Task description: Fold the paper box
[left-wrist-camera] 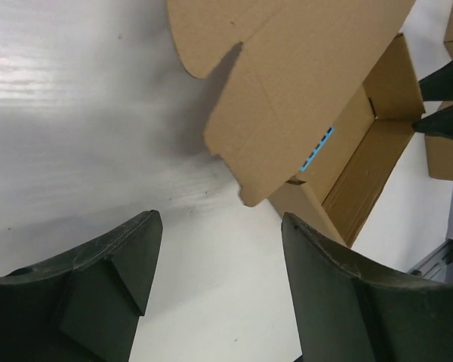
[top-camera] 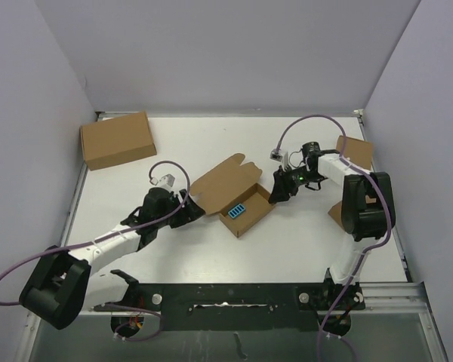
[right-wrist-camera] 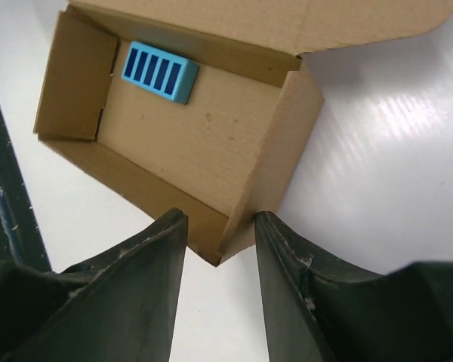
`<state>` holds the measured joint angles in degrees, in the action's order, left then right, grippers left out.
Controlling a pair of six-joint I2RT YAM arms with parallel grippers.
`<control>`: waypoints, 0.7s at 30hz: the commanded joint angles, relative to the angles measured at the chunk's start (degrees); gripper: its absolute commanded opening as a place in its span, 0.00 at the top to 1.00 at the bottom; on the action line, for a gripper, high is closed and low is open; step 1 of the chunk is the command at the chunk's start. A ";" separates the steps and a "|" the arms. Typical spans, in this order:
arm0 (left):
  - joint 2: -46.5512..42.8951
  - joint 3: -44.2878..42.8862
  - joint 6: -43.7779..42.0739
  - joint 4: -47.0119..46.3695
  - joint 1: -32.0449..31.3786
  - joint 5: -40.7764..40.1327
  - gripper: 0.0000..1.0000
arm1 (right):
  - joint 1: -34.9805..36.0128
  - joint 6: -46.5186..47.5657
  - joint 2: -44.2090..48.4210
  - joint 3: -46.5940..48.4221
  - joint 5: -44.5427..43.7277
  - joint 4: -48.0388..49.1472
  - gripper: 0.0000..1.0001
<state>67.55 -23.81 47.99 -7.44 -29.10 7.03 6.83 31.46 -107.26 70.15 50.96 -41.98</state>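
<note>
Both wrist views are showing the right gripper (right-wrist-camera: 219, 216) straddling the paper box (right-wrist-camera: 189, 128) corner, grip uncertain; the left gripper (left-wrist-camera: 220, 217) is gaping empty.

— How's the light?
— Bright and even, coming from above. In the overhead view the white table (top-camera: 211, 249) is nearly blown out, and the shadows on it are faint and soft.
— Any glare?
— Yes. There's a streaky sheen on the table ahead and to the left of the left fingers (left-wrist-camera: 113, 286), and a broad shine off to the right of the right fingers (right-wrist-camera: 158, 286).
— Shadows up close?
— The box (left-wrist-camera: 309, 90) lid throws a soft grey patch just ahead of the left fingers. The box's inside is dimmer along its walls.
— Sharpness?
— Both pairs of fingers, close to the lens, are dark and slightly soft, while the cardboard ahead of them is crisp. Overhead, the room walls (top-camera: 234, 53) lean outward at the edges.
</note>
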 commanded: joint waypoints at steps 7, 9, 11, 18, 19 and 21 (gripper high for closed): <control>2.44 -5.94 -3.05 -6.97 4.29 6.37 0.37 | 1.93 3.19 9.93 -3.88 5.90 -5.71 0.55; 2.71 -6.11 -3.65 -6.97 6.06 7.71 0.37 | 1.95 2.78 11.01 -4.34 5.43 -5.10 0.53; 2.33 -6.16 -4.34 -5.89 7.57 8.17 0.38 | 1.76 2.45 12.18 -4.45 4.15 -4.28 0.52; -1.02 -4.86 -5.01 -3.06 8.52 6.83 0.38 | 0.45 1.78 15.18 -4.70 1.78 -1.74 0.50; -0.97 -4.77 -4.74 -3.14 8.61 6.89 0.38 | 0.63 1.58 15.50 -5.01 1.51 -1.25 0.50; -0.36 -4.67 -4.22 -3.72 8.79 7.45 0.38 | 1.22 1.61 15.74 -5.19 0.42 -0.75 0.50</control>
<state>68.97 -27.44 44.21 -9.26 -20.88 13.45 7.53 33.43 -94.39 65.47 52.51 -45.32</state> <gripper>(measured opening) 0.621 0.499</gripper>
